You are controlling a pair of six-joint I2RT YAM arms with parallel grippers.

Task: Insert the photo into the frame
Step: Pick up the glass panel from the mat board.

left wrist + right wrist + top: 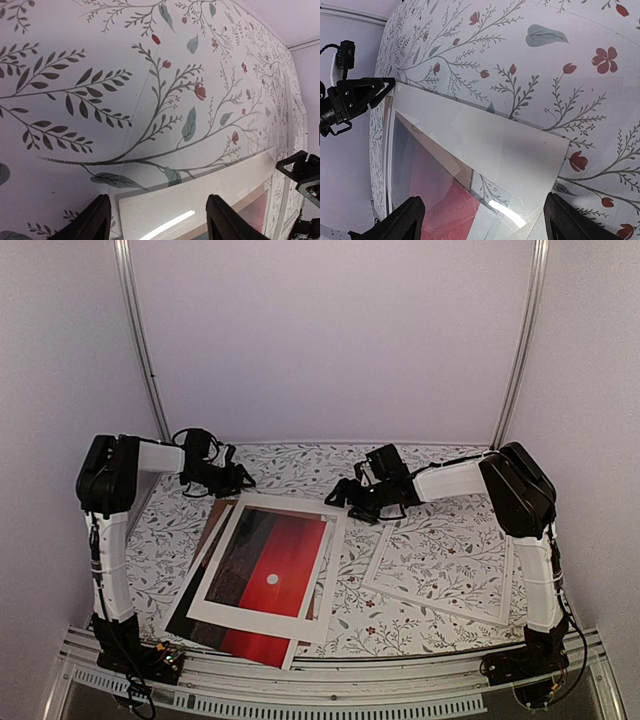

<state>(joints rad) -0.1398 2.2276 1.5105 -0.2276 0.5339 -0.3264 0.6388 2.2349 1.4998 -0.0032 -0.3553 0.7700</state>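
The photo [290,545], a red sunset with a small white sun, lies flat at the left under a wide white window mat [262,618]; its red lower part sticks out at the near edge. The frame [430,602], thin and white with a clear pane, lies at the right. My left gripper [238,480] [160,220] hangs open over the mat's far left corner [200,195]. My right gripper [340,496] [487,220] stands open over the mat's far right corner [485,135], with red print [445,200] showing below it.
A brown backing board [218,520] pokes out from under the photo's left side. The floral tablecloth [300,465] covers the table. White walls and two metal posts close in the back. The two grippers face each other along the mat's far edge.
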